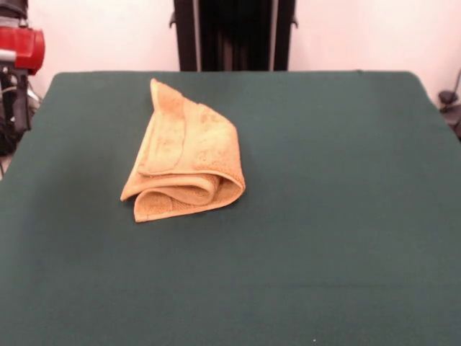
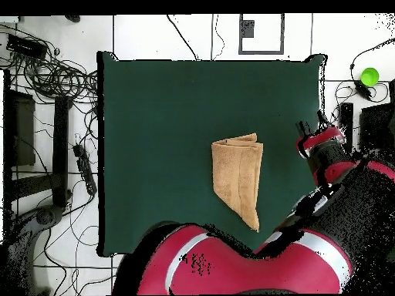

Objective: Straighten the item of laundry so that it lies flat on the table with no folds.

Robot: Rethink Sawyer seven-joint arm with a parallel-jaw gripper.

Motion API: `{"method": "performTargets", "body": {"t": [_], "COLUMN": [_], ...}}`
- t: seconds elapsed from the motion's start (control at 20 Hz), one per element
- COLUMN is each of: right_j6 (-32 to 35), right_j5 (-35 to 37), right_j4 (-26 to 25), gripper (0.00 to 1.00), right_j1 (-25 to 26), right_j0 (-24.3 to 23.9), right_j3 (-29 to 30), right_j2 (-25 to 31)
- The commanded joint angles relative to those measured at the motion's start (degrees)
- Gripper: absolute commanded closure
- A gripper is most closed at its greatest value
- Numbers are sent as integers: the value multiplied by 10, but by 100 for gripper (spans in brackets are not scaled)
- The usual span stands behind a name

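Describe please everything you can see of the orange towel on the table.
The towel is orange-tan terry cloth, soft and thick in look. It is not flat: it is folded over itself in several layers, with rolled folds open at the end nearest the front camera and a narrow point at the far end. A woven band runs along one upper layer. It lies on the dark green table, left of centre in the front view. Nothing else touches it.

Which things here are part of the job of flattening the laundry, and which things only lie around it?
Part of the job:
- towel, folded over itself
- table, which it lies on
- gripper, off to the table's side

Only lying around:
- green cup or bowl on the floor
- cables beside the table
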Motion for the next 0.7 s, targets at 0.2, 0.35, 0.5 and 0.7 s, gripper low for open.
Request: {"method": "performTargets", "body": {"t": [0.2,0.35,0.5,0.7], "right_j6": [53,51,40,41], "right_j5": [-70,-78,-94,-118], "right_j4": [32,27,30,34], "gripper": [0,0,0,0], "right_j1": [-87,-94,-95,-90], "right_j0": [43,42,33,15], "right_j3": [71,73,71,66], "right_j2": [107,122,139,163]}}
